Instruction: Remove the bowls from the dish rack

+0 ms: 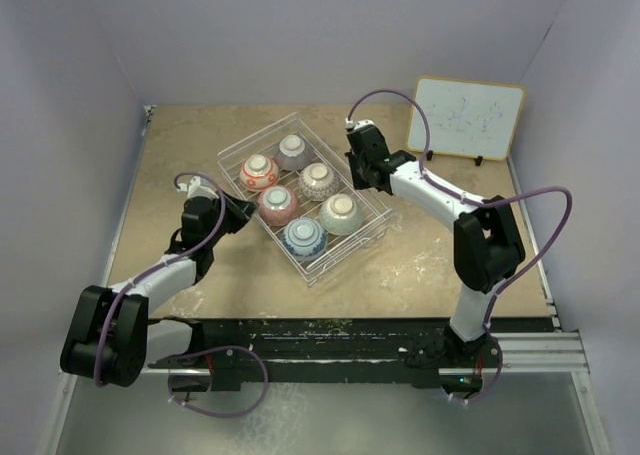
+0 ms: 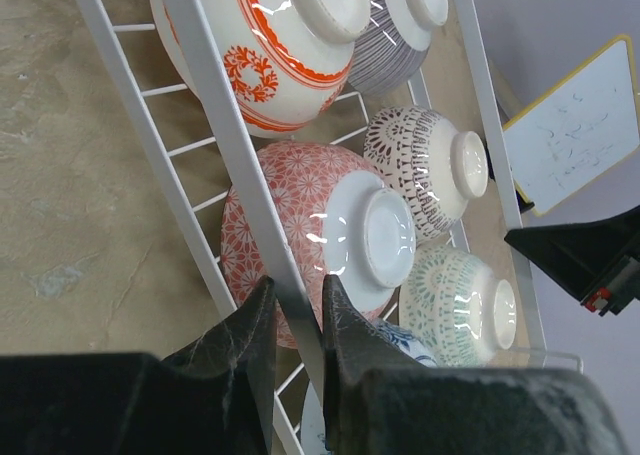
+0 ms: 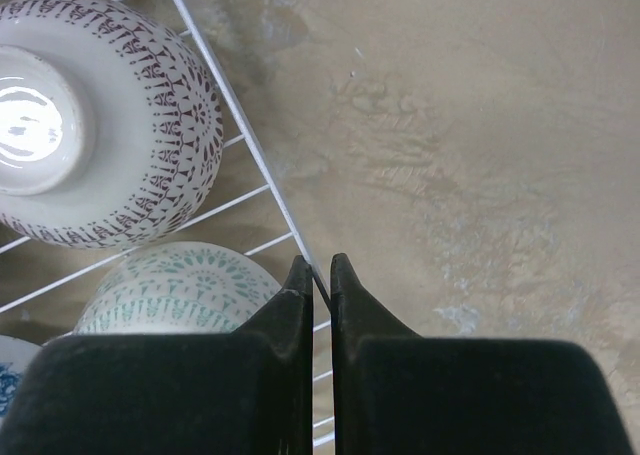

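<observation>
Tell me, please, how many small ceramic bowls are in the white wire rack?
6, upturned in the rack, two rows: orange-and-white, pink, blue on the left; grey-striped, brown-patterned, pale green on the right. None seems hidden.

The left arm point(image 1: 150, 280) is reaching forward and to the right from its base, with its elbow lying low and its wrist angling inward. The left gripper point(image 2: 296, 293) is pinching a rail of the rack point(image 2: 219, 115) between nearly closed fingers. The right arm point(image 1: 440, 200) is stretching forward and to the left, elbow raised and wrist tipping downward. The right gripper point(image 3: 318, 267) is clamping the rack's rim wire, its fingertips almost meeting.
</observation>
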{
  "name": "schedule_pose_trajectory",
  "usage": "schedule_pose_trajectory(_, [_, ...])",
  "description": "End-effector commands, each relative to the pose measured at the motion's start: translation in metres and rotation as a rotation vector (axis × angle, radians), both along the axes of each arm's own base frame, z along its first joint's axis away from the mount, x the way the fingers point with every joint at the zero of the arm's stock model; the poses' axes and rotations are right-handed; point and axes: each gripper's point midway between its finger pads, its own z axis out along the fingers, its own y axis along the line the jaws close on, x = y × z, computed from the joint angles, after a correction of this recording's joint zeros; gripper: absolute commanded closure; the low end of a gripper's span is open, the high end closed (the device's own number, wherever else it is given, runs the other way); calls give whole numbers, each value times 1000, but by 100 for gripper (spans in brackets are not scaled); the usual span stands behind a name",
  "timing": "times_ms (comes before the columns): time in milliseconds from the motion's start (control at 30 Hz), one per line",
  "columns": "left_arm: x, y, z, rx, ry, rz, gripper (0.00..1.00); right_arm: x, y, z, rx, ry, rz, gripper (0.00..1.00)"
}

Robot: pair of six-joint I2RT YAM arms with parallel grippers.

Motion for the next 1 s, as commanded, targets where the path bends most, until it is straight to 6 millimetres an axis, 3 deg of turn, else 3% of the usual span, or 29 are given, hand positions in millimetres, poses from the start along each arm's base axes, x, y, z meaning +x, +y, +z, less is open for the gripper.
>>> schedule_pose_trajectory(0, [-21,-24,18,-21,-52,-165,83,87,-28,75,44,-347,-194,100])
schedule_pose_trajectory(133, [-21,-20,19,-15,-50,-147,82,85,-25,90,92,-368,-193,100])
schedule_pose_trajectory(233, [-20,-19,18,-13,-45,-138,75,76,-29,103,124,-401,-207,99])
schedule_pose_trajectory(333, [-19,-18,15,-7,-38,-133,59,64,-42,119,145,-450,-257,79])
schedule_pose_trajectory(467, [-17,-17,13,-2,-33,-122,50,50,-48,131,182,-515,-253,50])
schedule_pose_trajectory(600, [-15,-16,14,-4,-29,-111,39,34,-62,142,214,-544,-315,42])
schedule_pose_trajectory(700, [-16,-15,15,-4,-32,-107,26,10,-71,166,307,-607,-344,37])
schedule_pose_trajectory(800, [-17,-13,14,4,-31,-99,14,-14,-72,175,430,-634,-342,17])
schedule_pose_trajectory(967, [-19,-7,13,25,-35,-80,13,-61,-66,153,596,-528,-314,11])
